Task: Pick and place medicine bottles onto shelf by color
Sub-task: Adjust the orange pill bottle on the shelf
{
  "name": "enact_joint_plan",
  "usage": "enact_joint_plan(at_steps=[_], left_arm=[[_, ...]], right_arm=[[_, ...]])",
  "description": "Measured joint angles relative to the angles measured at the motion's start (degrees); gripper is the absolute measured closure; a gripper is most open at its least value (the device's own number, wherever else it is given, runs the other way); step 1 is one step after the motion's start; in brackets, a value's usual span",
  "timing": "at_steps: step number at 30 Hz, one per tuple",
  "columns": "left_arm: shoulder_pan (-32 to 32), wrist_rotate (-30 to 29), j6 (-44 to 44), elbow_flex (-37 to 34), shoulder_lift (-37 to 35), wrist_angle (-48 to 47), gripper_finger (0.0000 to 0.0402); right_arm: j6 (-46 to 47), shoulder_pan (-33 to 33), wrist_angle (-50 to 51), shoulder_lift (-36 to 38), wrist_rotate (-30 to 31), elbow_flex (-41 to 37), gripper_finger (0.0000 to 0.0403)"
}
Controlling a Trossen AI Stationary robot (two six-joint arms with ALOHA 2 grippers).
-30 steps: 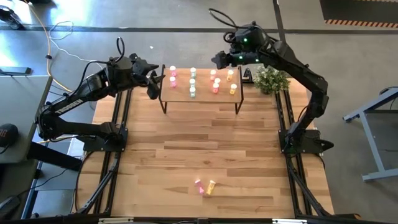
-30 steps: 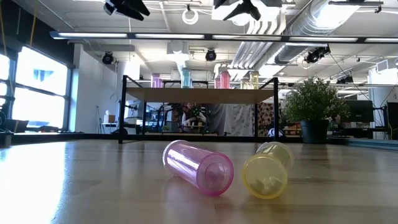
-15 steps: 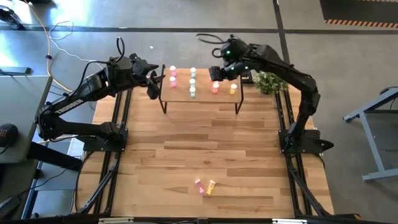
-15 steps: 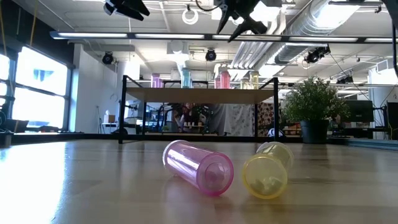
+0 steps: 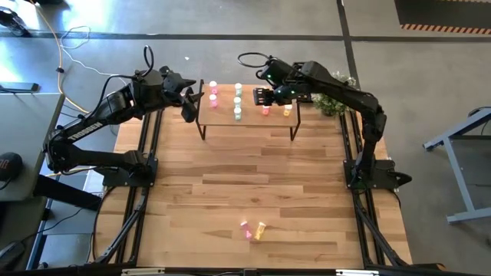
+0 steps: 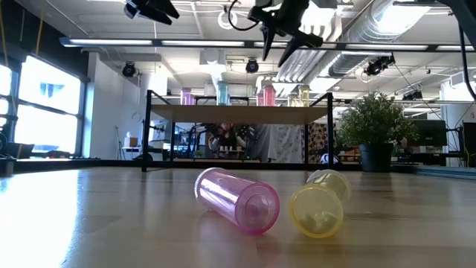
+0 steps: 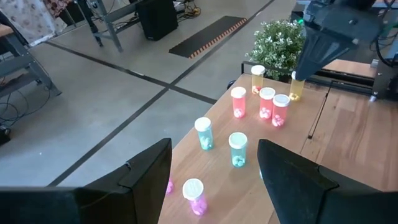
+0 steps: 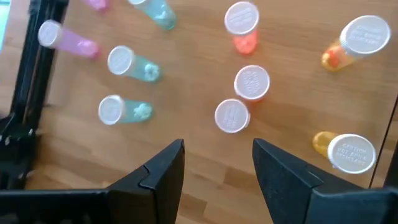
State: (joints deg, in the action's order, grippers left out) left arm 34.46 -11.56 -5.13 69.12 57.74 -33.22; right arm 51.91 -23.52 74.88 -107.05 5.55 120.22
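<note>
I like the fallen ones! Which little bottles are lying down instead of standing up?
Two: the pink bottle and the yellow bottle, lying side by side on the table. The others stand upright on the shelf.

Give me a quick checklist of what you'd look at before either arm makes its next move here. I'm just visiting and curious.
1. Right gripper empty and open, above the shelf: ok.
2. Left gripper empty and open, waiting by the shelf's left end: ok.
3. Bottles on the shelf upright and grouped by color, as the right wrist view shows: ok.
4. Pink bottle and yellow bottle shelved: not ok, both lie on their sides on the near table.
5. Path from the shelf to those two bottles free of obstacles: ok.
6. Room left on the shelf for two more bottles: ok, bare wood shows.
</note>
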Motion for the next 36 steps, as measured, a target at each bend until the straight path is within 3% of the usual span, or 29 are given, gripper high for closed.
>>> enact_joint_plan(at_steps=[5, 18, 36], left_arm=[[0.00, 0.68, -0.02, 0.00, 0.02, 0.01, 0.0174], [0.00, 0.94, -0.92, 0.00, 0.00, 0.01, 0.0174], [0.00, 0.98, -1.07, 0.00, 0.01, 0.01, 0.0174]], right_arm=[[2.10, 0.11, 0.12, -1.25, 3.06, 0.00, 0.0224], [3.57, 0.18, 1.88, -6.51, 3.16, 0.00, 0.0224], [3.30, 0.16, 1.12, -8.47, 5.48, -0.02, 0.0224]])
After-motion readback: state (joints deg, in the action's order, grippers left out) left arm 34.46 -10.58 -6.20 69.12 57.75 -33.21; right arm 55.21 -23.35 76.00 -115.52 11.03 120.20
